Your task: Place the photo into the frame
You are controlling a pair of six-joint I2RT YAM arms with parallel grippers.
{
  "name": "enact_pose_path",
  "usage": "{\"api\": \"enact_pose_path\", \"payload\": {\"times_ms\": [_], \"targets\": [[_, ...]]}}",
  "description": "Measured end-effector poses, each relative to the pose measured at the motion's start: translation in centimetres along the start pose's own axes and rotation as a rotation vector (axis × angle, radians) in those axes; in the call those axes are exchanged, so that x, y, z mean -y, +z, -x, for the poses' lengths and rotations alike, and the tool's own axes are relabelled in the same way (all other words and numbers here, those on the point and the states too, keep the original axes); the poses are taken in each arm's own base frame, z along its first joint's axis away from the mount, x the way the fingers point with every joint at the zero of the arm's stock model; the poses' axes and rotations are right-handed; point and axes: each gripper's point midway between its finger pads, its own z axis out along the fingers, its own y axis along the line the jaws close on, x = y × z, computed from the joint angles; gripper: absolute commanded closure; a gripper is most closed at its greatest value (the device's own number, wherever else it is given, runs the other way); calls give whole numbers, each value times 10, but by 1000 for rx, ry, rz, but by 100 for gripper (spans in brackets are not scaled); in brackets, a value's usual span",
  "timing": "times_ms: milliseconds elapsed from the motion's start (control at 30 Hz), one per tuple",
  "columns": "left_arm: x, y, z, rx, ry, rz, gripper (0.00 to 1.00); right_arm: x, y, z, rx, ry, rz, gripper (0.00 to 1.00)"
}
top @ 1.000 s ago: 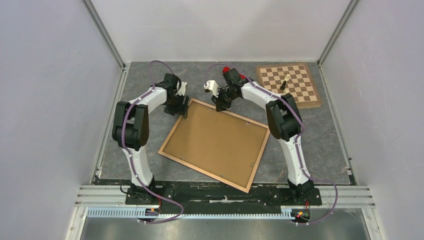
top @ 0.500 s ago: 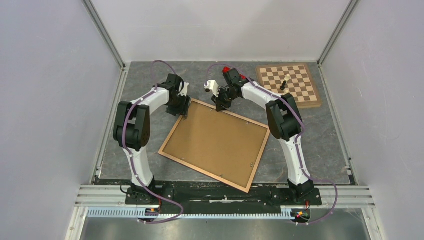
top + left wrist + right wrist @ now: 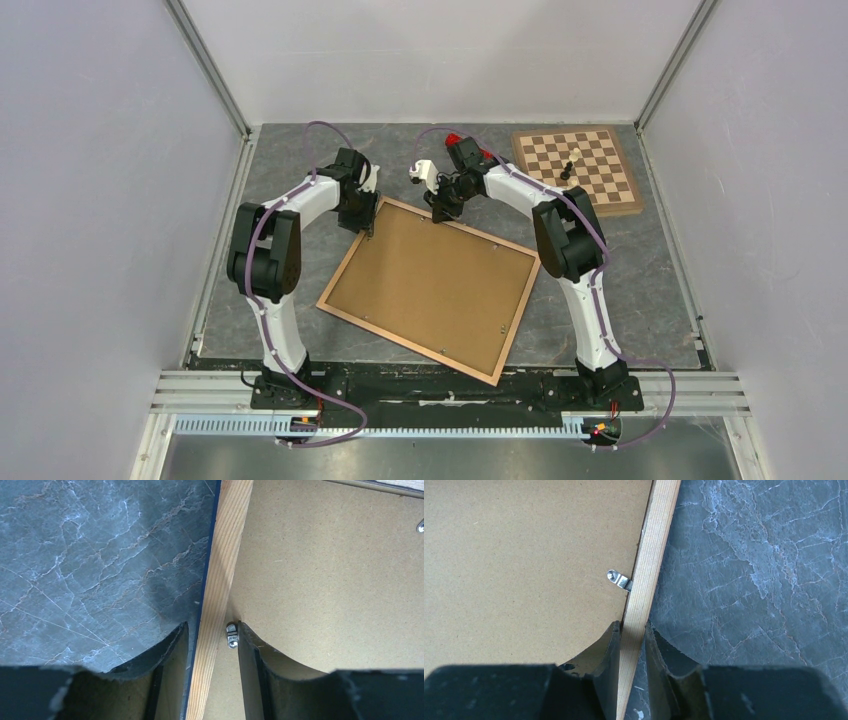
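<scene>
The frame [image 3: 420,346] lies face down on the table, light wood rim up, with a brown fibreboard backing panel [image 3: 435,285] inside it. The photo is hidden. My left gripper [image 3: 366,218] is at the frame's far left corner. In the left wrist view it [image 3: 212,640] is open, straddling the wooden rail [image 3: 222,560], and its inner finger touches a small metal clip [image 3: 231,635]. My right gripper [image 3: 440,212] is at the far edge. In the right wrist view it [image 3: 632,635] is shut on the rail [image 3: 651,555], just below another clip [image 3: 619,580].
A wooden chessboard [image 3: 590,170] with a dark chess piece [image 3: 568,168] sits at the back right. A small red object [image 3: 452,139] lies behind the right gripper. Grey walls enclose the marbled tabletop [image 3: 640,280] on three sides.
My left gripper has partly closed at the frame's corner edge. The right gripper and the frame have not visibly moved.
</scene>
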Motion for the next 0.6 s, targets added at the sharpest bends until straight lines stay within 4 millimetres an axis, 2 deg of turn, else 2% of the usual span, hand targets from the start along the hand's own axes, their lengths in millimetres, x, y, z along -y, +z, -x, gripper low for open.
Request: {"api": "enact_pose_path", "payload": {"times_ms": [600], "targets": [[-4,-3,-3,8,-22,-4,72,1,0,0,15,21,-1,100]]}}
